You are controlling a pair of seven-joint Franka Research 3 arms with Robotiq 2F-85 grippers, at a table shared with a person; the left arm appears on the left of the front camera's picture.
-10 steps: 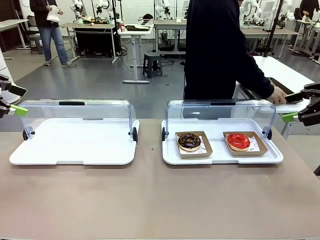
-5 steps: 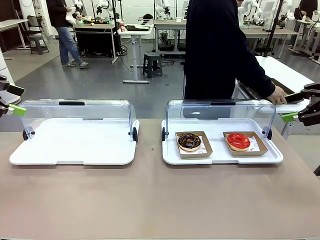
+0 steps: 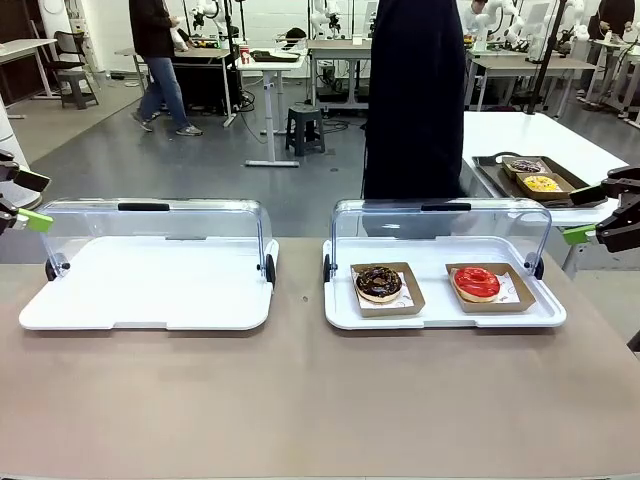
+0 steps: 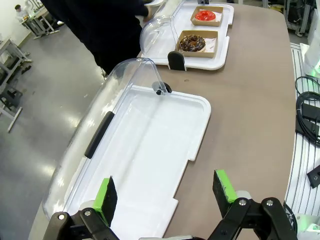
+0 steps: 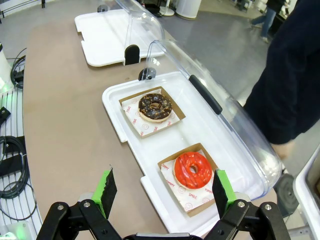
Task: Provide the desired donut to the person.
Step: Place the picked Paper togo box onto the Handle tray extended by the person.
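Note:
Two donuts lie on cardboard squares in the right-hand white tray (image 3: 340,310): a chocolate donut (image 3: 378,283) (image 5: 155,106) (image 4: 192,42) and a red glazed donut (image 3: 477,283) (image 5: 192,169) (image 4: 205,15). The tray's clear lid is swung up. The person (image 3: 415,100) in black stands just behind this tray, arms down; a dark sleeve (image 5: 295,75) shows in the right wrist view. My left gripper (image 3: 30,200) (image 4: 165,192) hangs open at the table's left end. At the right end, beyond the red donut, my right gripper (image 3: 585,213) (image 5: 163,187) is open, holding nothing.
A second white tray (image 3: 150,290) (image 4: 150,145) with its lid raised stands bare on the left. A side table at the back right carries a dark tray (image 3: 530,175) with more donuts. The brown table's near half is open room. Cables (image 4: 307,107) lie along the table's edge.
The person has drawn the hand back from the dark tray on the side table and now stands upright behind the right tray. Both grippers have stayed still.

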